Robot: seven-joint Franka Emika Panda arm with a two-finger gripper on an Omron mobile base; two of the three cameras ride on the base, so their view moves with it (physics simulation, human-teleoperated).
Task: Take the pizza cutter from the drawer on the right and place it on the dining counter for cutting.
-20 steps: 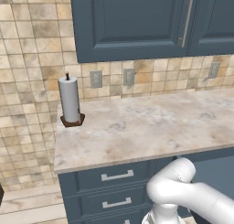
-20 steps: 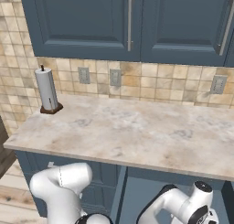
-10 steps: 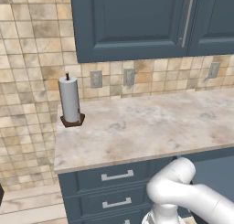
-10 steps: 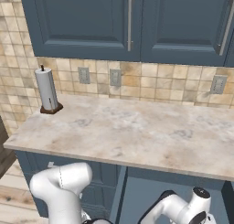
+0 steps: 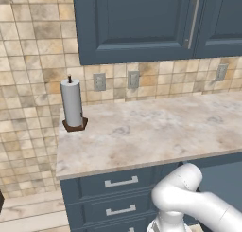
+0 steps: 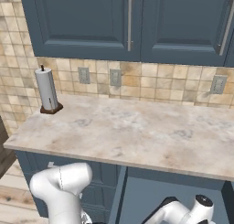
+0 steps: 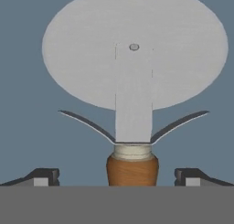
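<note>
While my arm [image 5: 189,202] bends down low in front of the blue cupboards, the left base view shows the desk [image 5: 156,131] with a paper towel roll [image 5: 73,103] standing near the wall. Under the desk are drawers [image 5: 120,182] with little silver handles.

From the right base view, I see the same paper towel roll [image 6: 46,89] at the far left of the desk [image 6: 137,131]. My arm [image 6: 61,186] dips under the desk edge, because what I want sits down low, inside a drawer.

Looking along my hand, the pizza cutter [image 7: 133,81] lies flat on the blue drawer floor. Its big round grey wheel points away from me and its brown handle points at me. My claw [image 7: 117,176] is spread wide, one finger on each side of the handle and not touching it. I think I am lined up this way so I can squeeze the handle next.
</note>
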